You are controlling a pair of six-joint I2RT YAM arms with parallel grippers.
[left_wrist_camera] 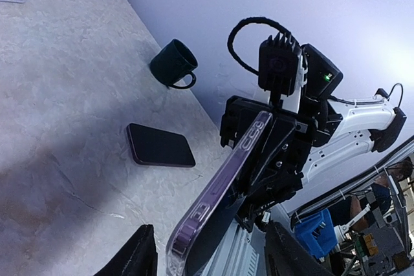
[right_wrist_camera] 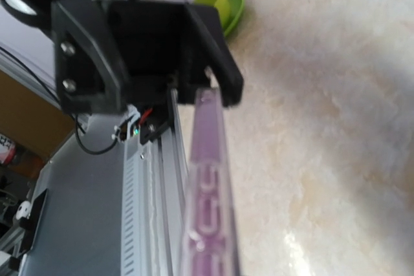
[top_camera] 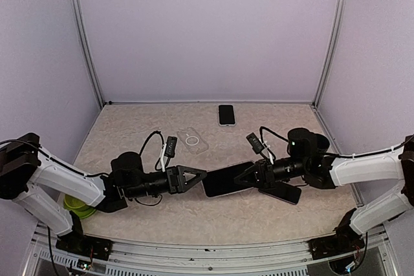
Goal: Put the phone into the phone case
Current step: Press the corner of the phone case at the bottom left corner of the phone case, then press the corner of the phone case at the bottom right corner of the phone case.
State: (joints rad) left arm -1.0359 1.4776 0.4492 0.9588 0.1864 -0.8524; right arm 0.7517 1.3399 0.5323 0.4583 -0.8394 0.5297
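A purple phone [top_camera: 225, 180] with a clear phone case [left_wrist_camera: 213, 189] round its edge hangs above the table between the two arms. My right gripper [top_camera: 257, 176] is shut on its right end. My left gripper [top_camera: 194, 178] stands open at its left end. In the left wrist view both fingers [left_wrist_camera: 137, 254] stand apart from the cased end, touching nothing. The right wrist view shows the cased edge [right_wrist_camera: 208, 185] running up towards the left gripper [right_wrist_camera: 145, 43]; the right fingers themselves are hidden there.
A second clear case [top_camera: 192, 140] lies behind the left gripper. One dark phone [top_camera: 285, 192] lies under the right arm, another phone [top_camera: 226, 114] near the back wall. A dark mug [left_wrist_camera: 173, 63] stands further right. A green cup [top_camera: 80, 207] sits by the left arm.
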